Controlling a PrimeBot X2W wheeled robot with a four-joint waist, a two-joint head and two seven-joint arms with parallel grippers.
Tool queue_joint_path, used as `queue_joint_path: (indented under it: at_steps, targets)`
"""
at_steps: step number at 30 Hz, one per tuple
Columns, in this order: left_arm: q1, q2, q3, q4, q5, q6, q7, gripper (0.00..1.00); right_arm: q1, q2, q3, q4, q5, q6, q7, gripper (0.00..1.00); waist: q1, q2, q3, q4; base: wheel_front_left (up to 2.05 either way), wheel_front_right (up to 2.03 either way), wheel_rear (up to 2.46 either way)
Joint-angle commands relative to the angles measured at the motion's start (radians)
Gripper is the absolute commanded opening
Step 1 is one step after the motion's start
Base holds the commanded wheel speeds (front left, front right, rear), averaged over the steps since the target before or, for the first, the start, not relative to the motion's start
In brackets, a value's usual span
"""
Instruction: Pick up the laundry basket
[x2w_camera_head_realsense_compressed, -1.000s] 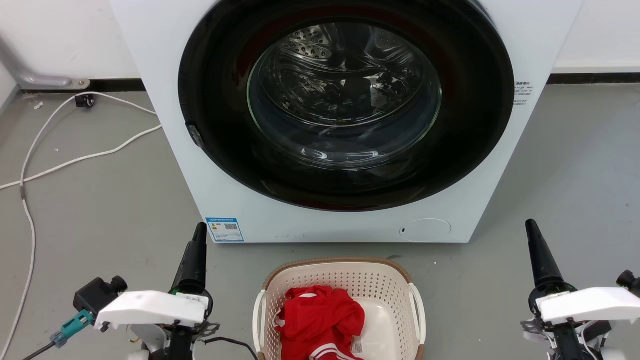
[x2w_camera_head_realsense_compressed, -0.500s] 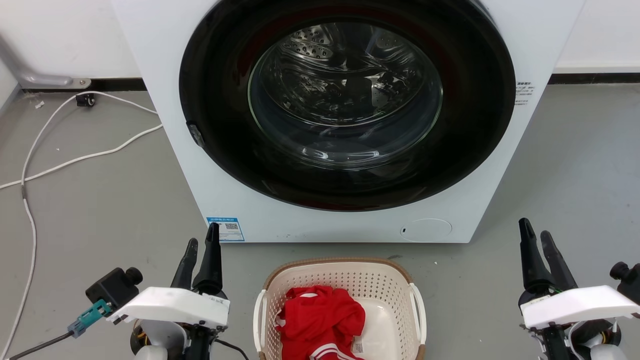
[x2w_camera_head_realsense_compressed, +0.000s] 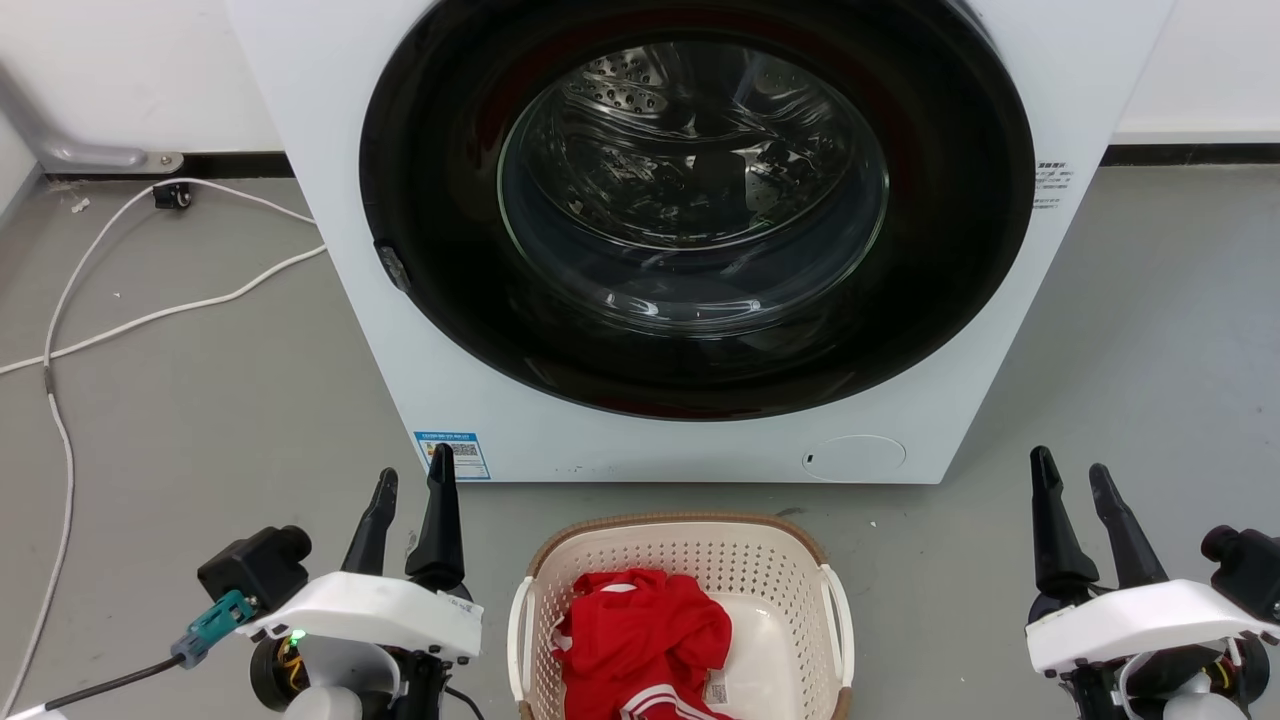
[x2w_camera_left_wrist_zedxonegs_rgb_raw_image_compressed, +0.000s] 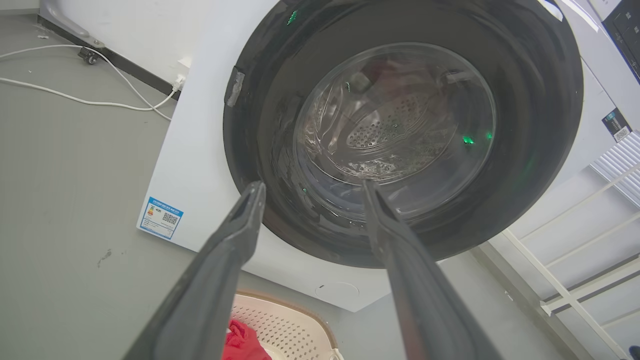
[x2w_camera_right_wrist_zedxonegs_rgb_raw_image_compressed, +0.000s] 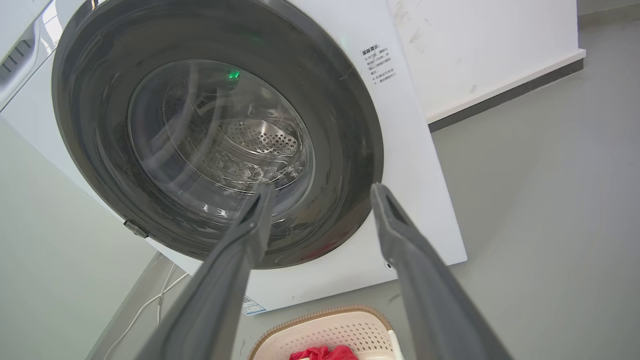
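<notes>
The laundry basket (x2w_camera_head_realsense_compressed: 790, 590), cream perforated plastic with a brown rim and white side handles, stands on the grey floor at the bottom centre of the head view, holding a red garment (x2w_camera_head_realsense_compressed: 640, 640). A corner of the laundry basket (x2w_camera_left_wrist_zedxonegs_rgb_raw_image_compressed: 285, 327) peeks between the fingers in the left wrist view, and its far rim (x2w_camera_right_wrist_zedxonegs_rgb_raw_image_compressed: 325, 322) sits at the bottom of the right wrist view. My left gripper (x2w_camera_head_realsense_compressed: 412, 482) hovers open to the basket's left, apart from it. My right gripper (x2w_camera_head_realsense_compressed: 1072, 478) is open well to the basket's right. Neither holds anything.
A white front-loading washer (x2w_camera_head_realsense_compressed: 330, 150) with a dark round closed door (x2w_camera_head_realsense_compressed: 695, 200) stands right behind the basket. White cables (x2w_camera_head_realsense_compressed: 150, 315) trail over the floor at the left. A white rack (x2w_camera_left_wrist_zedxonegs_rgb_raw_image_compressed: 585, 280) stands beside the washer in the left wrist view.
Both grippers stayed open. The left one drifted right toward the basket; the right one shifted slightly left.
</notes>
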Motion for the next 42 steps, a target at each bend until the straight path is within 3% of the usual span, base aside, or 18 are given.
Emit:
queue_joint_path:
  at_steps: [1,27,42]
  targets:
    - [-0.026,0.001,-0.004,-0.008,0.033,0.005,-0.009,1.0,-0.009,0.0,0.002,-0.01,-0.036,0.0,-0.01,1.0,0.0,0.0,0.001,0.0,0.0,0.0,0.0]
    - [-0.04,-0.001,-0.04,0.013,0.324,0.061,-0.072,1.0,0.009,0.002,0.012,-0.034,-0.366,0.0,-0.067,1.0,0.0,0.0,0.007,0.007,0.0,0.0,0.0]
    - [-0.047,-0.003,-0.055,0.021,0.443,0.077,-0.101,1.0,0.025,0.004,0.011,-0.057,-0.476,0.0,-0.071,1.0,0.0,0.0,0.009,0.01,0.0,0.0,0.0]
